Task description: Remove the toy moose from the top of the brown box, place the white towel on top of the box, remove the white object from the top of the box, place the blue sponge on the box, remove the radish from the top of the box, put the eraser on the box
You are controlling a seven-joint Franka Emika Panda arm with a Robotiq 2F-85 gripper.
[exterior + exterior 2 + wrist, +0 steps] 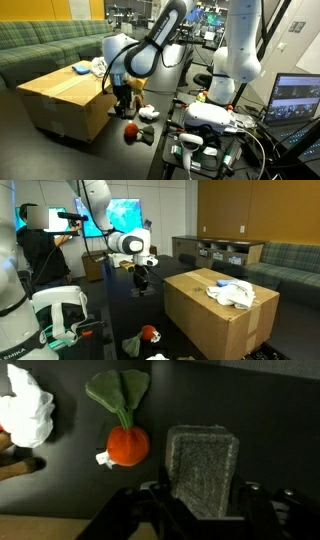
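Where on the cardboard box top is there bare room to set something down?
Most of the large brown cardboard box top is bare, between its edges and the crumpled white towel. Crowded only around that towel and the flat blue sponge beside it.

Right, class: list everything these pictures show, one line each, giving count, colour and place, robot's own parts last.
brown box: one, tan, before the sofa.
white towel: one, white, on the box.
blue sponge: one, blue, on the box beside the towel.
radish: one, red with green leaves, on the dark surface.
white object: one, white, near the radish.
eraser: one, dark grey, in the tool.
sofa: one, green, behind the box.
arm: one, white, reaching down.
tool: one, black, shut on the eraser.
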